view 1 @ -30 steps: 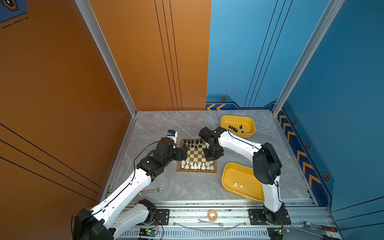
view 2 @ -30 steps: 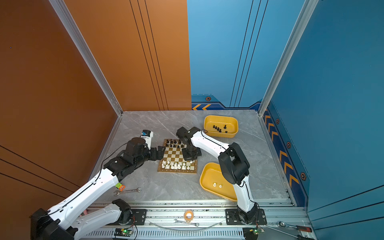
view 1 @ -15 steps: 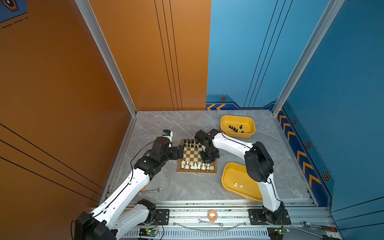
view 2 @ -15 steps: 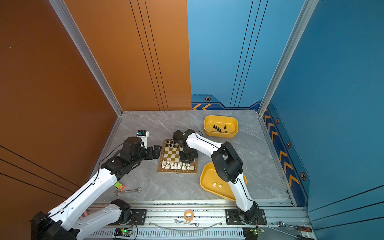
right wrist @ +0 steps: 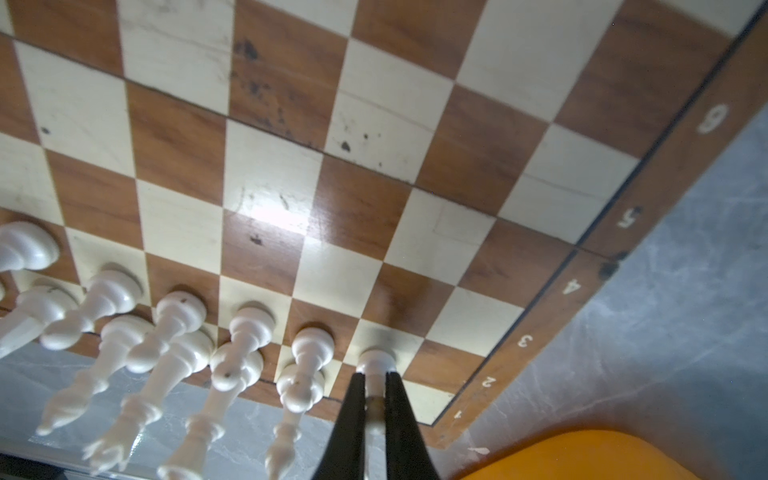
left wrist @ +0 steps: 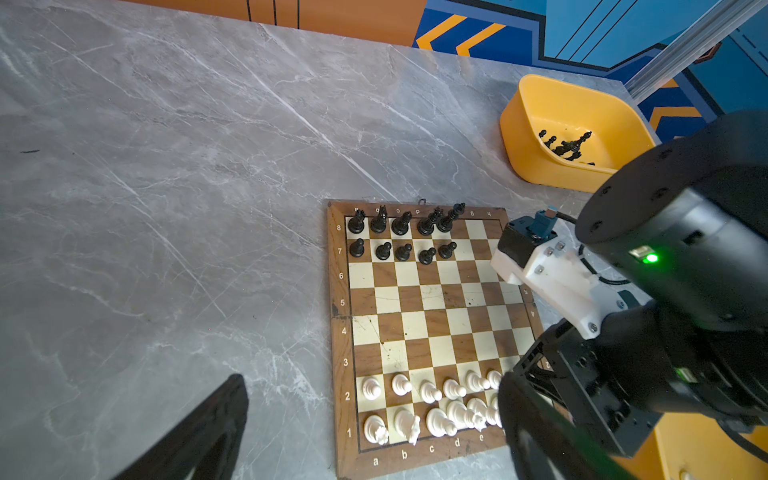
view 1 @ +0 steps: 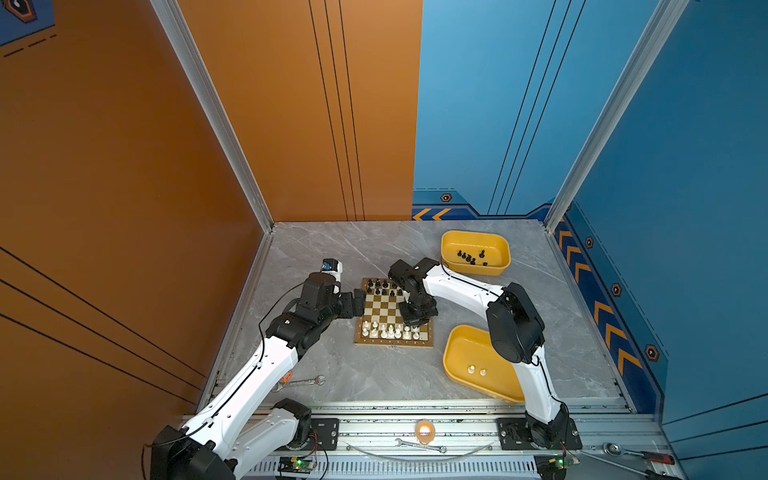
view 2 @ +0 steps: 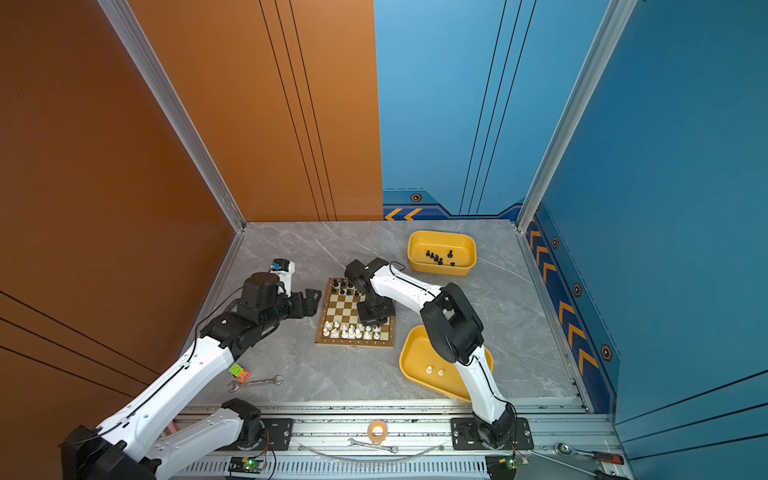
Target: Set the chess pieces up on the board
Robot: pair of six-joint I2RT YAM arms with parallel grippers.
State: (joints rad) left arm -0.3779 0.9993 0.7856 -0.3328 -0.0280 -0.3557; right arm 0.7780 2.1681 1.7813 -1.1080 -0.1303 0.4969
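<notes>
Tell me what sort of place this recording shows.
Most likely a purpose-built robot test booth, not a home: orange and blue wall panels close it in, both arms are bolted to a metal rail, and a wrench lies on the grey tabletop.

We see our right claw [right wrist: 375, 376] pinched narrowly on a white pawn [right wrist: 376, 359], its two black fingers [right wrist: 353, 415] pressing either side of the stem. The pawn stands upright, its base on a cream square in the second row of the board [right wrist: 266, 166], one brown square in from the numbered border. Beside it the other white pieces [right wrist: 174, 324] stand in two crowded rows. Past the border we see the grey marbled desk [right wrist: 685, 311], and a blurred yellow tray [right wrist: 602, 455] lies near the board's corner.
</notes>
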